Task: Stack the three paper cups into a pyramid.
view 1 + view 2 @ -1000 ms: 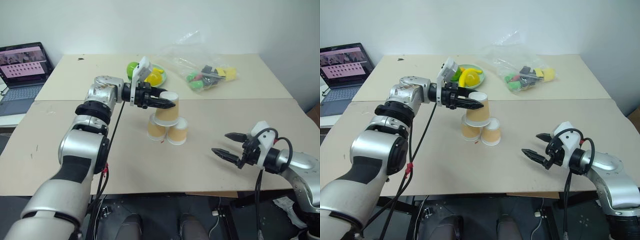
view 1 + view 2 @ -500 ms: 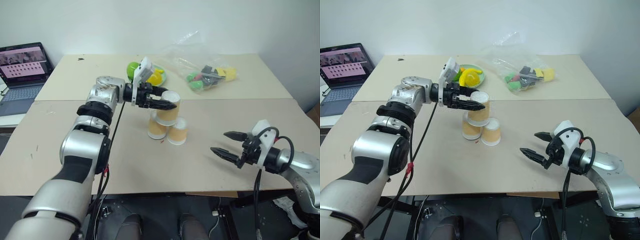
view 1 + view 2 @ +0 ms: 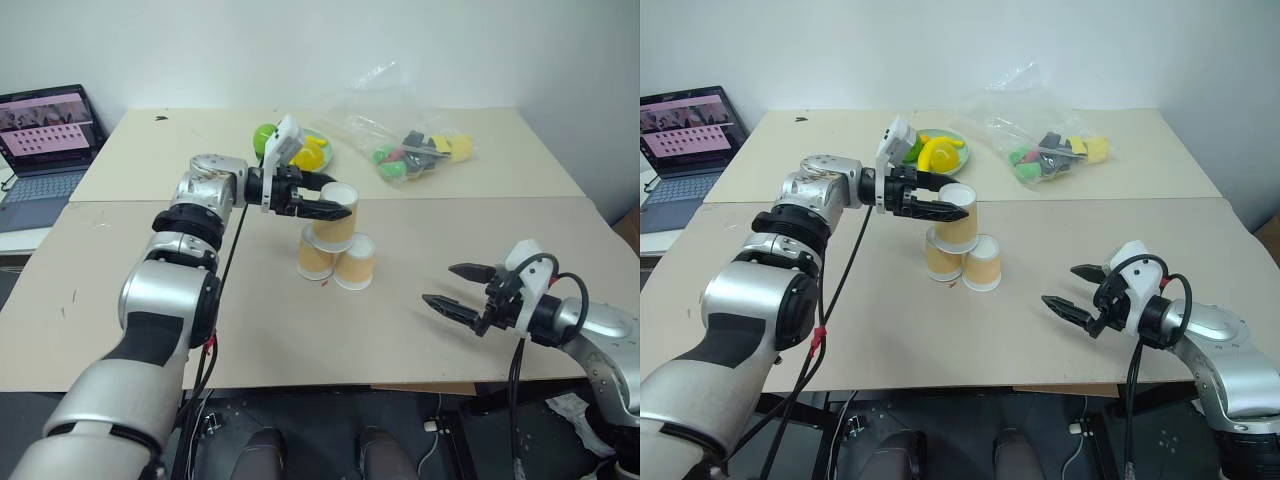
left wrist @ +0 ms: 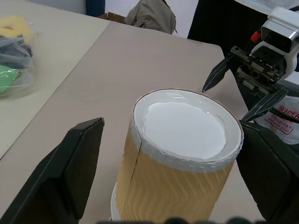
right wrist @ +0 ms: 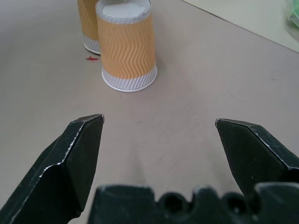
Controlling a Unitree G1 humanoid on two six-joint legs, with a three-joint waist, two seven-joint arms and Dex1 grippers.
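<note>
Three tan-orange paper cups stand upside down as a pyramid in the middle of the table. Two lower cups [image 3: 315, 258] [image 3: 357, 262] stand side by side, and the top cup [image 3: 338, 218] rests on both. My left gripper [image 3: 337, 203] reaches in from the left and is open, one finger [image 4: 65, 172] on each side of the top cup [image 4: 180, 154], with a gap to it on one side only. My right gripper [image 3: 442, 285] hovers open over the table's front right, well apart from the cups, with nothing between its fingers [image 5: 77, 154]. The nearest lower cup [image 5: 126, 46] stands ahead of it.
A plate of yellow and green fruit [image 3: 308, 150] sits just behind the pyramid. A clear plastic bag of toys [image 3: 415, 140] lies at the back right. An open laptop [image 3: 45, 140] stands at the far left. A seam runs across the table behind the cups.
My left gripper was shut on the top cup and has opened; the cup stays on the two lower cups. Neither arm has moved.
</note>
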